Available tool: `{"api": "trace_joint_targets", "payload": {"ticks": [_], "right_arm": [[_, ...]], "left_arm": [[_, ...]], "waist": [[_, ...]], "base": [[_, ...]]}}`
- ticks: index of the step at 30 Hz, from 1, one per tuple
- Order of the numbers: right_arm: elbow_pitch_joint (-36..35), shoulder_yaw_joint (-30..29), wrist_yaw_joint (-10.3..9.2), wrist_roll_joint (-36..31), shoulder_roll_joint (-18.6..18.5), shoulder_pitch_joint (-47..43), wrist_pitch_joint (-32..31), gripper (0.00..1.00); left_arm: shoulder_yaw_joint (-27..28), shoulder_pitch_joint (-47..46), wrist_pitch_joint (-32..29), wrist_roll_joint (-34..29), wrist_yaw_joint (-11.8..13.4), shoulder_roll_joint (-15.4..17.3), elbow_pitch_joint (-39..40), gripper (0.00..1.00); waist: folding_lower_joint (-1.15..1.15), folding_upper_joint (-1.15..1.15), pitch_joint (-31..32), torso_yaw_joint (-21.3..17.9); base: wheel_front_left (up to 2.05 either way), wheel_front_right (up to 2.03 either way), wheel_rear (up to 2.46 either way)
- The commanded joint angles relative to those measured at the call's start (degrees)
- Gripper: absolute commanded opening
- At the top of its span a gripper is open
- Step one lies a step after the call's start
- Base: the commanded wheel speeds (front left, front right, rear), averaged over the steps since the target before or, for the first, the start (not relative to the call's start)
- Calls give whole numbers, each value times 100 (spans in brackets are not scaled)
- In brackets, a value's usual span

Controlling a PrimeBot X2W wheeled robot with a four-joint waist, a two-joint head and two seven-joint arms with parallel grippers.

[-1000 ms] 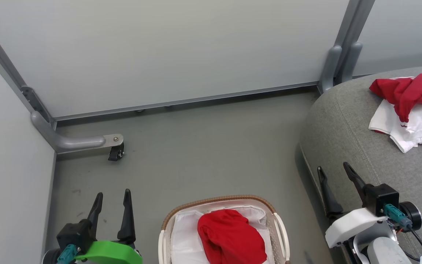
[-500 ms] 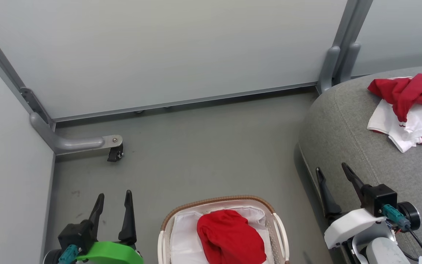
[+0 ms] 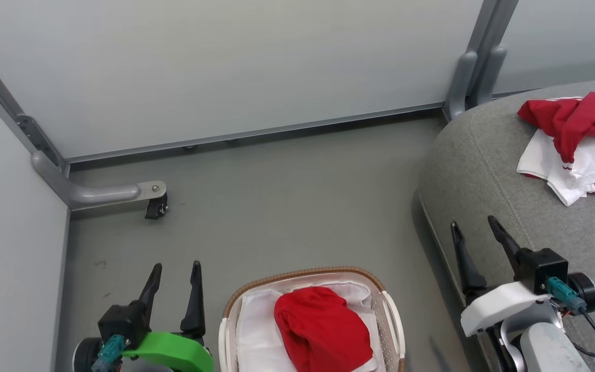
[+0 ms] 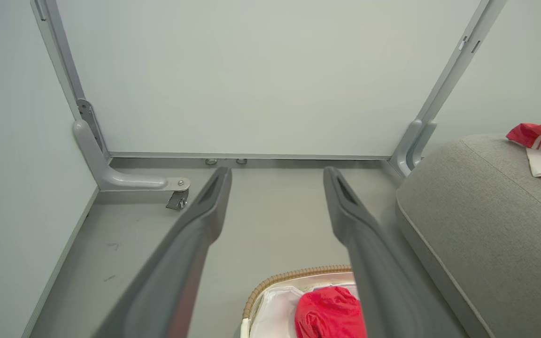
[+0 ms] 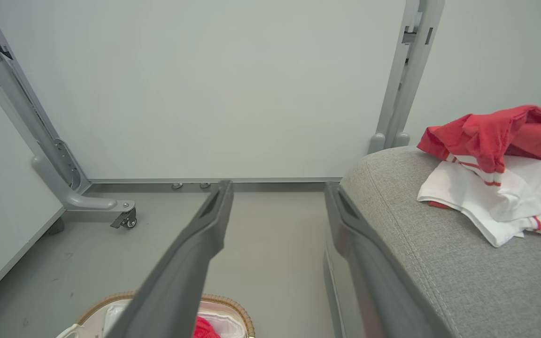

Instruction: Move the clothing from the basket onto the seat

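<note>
A plain red garment (image 3: 322,330) lies bunched in the white basket (image 3: 297,275) with the brown woven rim, on the floor at the bottom centre; it also shows as the red garment (image 4: 329,312) in the left wrist view. A red jersey (image 3: 576,139) with white sleeves lies crumpled on the grey seat (image 3: 483,170) at the right, seen too as the jersey (image 5: 500,178). My left gripper (image 3: 176,268) stands open and empty left of the basket. My right gripper (image 3: 474,225) is open and empty over the seat's front edge.
Pale partition walls close the space behind and to the left. A grey support foot with a black caster (image 3: 154,206) juts over the floor at the left. A grey post (image 3: 470,77) stands by the seat's far corner. Bare grey floor (image 3: 287,206) lies ahead of the basket.
The head view has shifted a little, so everything sits slightly higher and leftward. Both grippers stay open and have edged to the right; the garments have not moved.
</note>
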State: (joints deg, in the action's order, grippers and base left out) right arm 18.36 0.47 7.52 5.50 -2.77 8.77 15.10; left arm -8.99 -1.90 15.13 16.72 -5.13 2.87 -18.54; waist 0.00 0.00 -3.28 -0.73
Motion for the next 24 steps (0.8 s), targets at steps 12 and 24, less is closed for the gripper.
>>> {"api": "trace_joint_targets", "payload": {"ticks": [12,24], "right_arm": [[-344,-255,-6,-133,-21,752,10,100],[-604,-87,-6,87,-16,1601,10,100]], "left_arm": [[-1388,-1441,0,-494,-209,14,-922,100],[-2125,-2798,0,-655,-237,39,-3050,100]], "waist": [[0,0,-1411,-438],[0,0,-3055,-1114]], "base": [[0,0,0],[0,0,0]]}}
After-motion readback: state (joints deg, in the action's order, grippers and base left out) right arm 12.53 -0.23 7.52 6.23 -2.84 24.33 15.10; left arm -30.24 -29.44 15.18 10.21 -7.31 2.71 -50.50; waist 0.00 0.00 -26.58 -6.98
